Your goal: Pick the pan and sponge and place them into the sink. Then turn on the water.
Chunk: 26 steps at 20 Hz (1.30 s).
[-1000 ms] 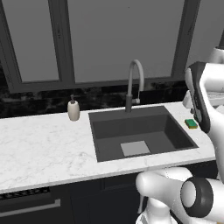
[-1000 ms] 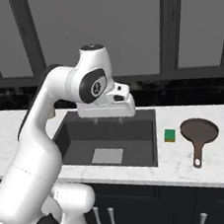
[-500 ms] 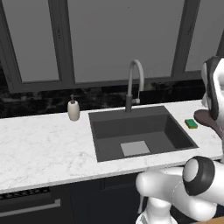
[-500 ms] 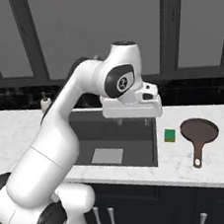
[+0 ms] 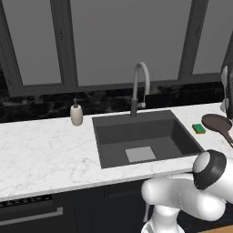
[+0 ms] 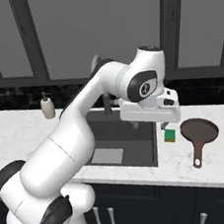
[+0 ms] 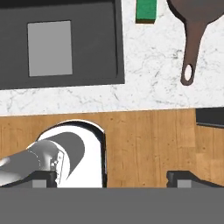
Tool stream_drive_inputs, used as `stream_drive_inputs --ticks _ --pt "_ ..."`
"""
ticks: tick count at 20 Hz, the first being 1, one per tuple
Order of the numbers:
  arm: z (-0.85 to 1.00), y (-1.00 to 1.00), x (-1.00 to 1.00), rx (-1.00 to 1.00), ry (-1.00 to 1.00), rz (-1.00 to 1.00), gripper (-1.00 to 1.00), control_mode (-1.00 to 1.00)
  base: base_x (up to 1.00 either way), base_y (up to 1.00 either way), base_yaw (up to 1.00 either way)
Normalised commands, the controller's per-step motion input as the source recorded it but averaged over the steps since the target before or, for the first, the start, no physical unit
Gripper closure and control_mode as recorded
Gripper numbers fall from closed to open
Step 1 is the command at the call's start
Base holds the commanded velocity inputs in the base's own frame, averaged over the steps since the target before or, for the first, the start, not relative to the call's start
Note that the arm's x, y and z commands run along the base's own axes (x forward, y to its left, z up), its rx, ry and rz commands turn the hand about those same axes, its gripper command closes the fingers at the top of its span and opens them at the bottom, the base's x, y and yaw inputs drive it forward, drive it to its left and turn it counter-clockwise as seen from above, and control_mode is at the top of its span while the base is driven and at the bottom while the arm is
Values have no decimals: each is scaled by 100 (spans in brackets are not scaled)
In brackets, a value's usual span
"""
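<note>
**Gripper wide apart above the counter edge, pan and sponge beside the sink**

Gripper (image 7: 112, 178) empty, its dark fingertips (image 7: 43, 178) set far apart at the bottom of the hand view, looking straight down over the front edge of the marble counter (image 5: 45, 154) and the wood floor (image 7: 148, 140) below it. In the right base view, hung high over the right front corner of the sink (image 6: 139, 153), clear of everything.

Sink (image 5: 113, 150) sunk in the counter, dark grey, with a lighter square on its floor. Nothing lying inside.

Sponge (image 6: 169, 135) flat on the counter just right of the sink's right rim; green, also seen at (image 5: 198, 129) and (image 7: 146, 11).

Pan (image 6: 200, 131) on the counter further right of the sink, just beyond the sponge and apart from it, handle pointing toward the counter's front edge. Also at (image 5: 217, 123) and (image 7: 194, 26).

Faucet (image 5: 140, 86) upright behind the sink's back rim, no water running. Soap dispenser (image 5: 76, 113) on the counter left of the sink, near the back wall.
</note>
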Motion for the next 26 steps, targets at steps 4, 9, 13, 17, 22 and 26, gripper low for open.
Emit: stream_drive_inputs --ticks 4,9,13,17,22,26 --pt "-47 -38 7 0 5 0 -100 -100 0 0 0" --pt "-53 -47 10 0 6 0 -100 -100 0 0 0" --pt "-23 -36 26 0 7 0 -100 -100 0 0 0" --pt "-22 -41 26 0 7 0 -100 -100 0 0 0" --pt "-32 -34 23 0 2 0 -100 -100 0 0 0" --pt "-31 -28 31 0 0 0 -100 -100 0 0 0"
